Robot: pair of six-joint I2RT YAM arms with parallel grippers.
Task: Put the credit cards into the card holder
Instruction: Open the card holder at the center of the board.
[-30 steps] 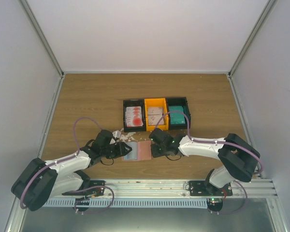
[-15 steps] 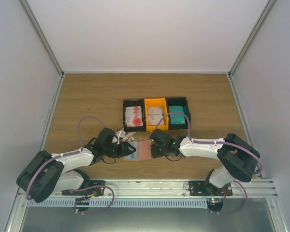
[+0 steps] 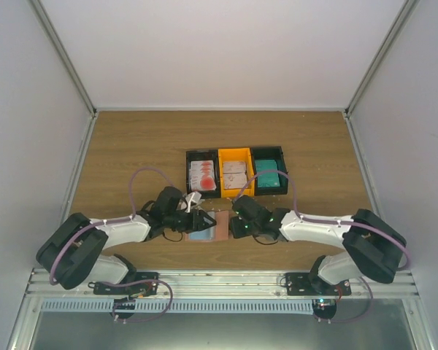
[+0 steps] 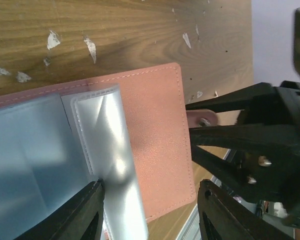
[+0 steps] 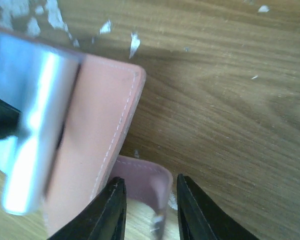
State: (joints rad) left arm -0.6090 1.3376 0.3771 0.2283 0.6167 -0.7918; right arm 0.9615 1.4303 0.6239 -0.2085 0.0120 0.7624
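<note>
Subject: the flat salmon-pink folding card holder (image 3: 213,227) lay open on the wood-grain desk (image 3: 131,146), between the two arms and just in front of the tray.
Cards: the white, red-printed credit cards (image 3: 202,177) and the teal ones (image 3: 269,179) sat in the black-and-orange three-compartment plastic tray (image 3: 236,150); none was seen in the holder.
Left end effector (image 4: 151,192): jaws stood wide, one on each side of a clear plastic sleeve (image 4: 110,150) that rose from the holder's inner face; nothing was clamped.
Right end effector (image 5: 151,181): jaws stood narrowly apart around the holder's pink snap tab (image 5: 140,182); they did not appear to pinch it.
Step in hand: judged to be opening and steadying the holder so that a sleeve could take a card.
Recommended method: pin the cover flat by the tab side, lift only one sleeve by its stitched edge, and keep its mouth facing the tray. The film looked slippery and limp, so a light, square pinch would suit it; a skewed pull could drag the whole holder across the desk.
Surface: brown wood laminate, level, strewn with small irregular white scraps (image 4: 52,39) near the holder.
Room: plain white enclosure walls (image 3: 226,51) on three sides, a metal rail (image 3: 226,283) at the near edge carrying both arm bases.
</note>
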